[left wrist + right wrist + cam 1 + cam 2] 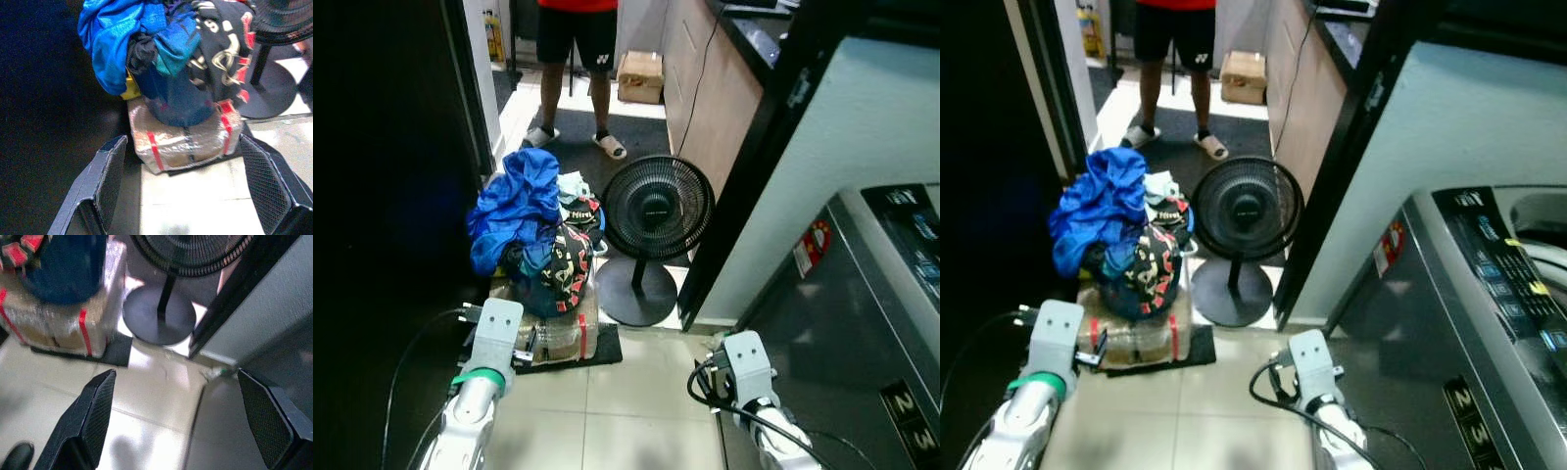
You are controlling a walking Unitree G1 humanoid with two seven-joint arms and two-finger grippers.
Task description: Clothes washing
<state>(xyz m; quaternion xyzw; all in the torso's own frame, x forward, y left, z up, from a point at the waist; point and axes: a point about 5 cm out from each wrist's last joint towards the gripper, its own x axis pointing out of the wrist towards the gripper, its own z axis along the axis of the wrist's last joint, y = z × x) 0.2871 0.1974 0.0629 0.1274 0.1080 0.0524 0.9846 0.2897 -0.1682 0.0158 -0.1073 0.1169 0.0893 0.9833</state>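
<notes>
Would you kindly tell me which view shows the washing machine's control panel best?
The right eye view: the control panel runs nearly whole beside the drum opening. The left eye view catches just a cropped strip of it.

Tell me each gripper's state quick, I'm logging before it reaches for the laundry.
Left gripper: open, holding nothing.
Right gripper: open, holding nothing.

Daylight falls through the far doorway onto the pale floor (pixel 607 401), which shows soft glare by the fan (pixel 658 208) base. The left side of both eye views sinks into black shadow. The 2 wrist views are blurred (the right one more).
</notes>
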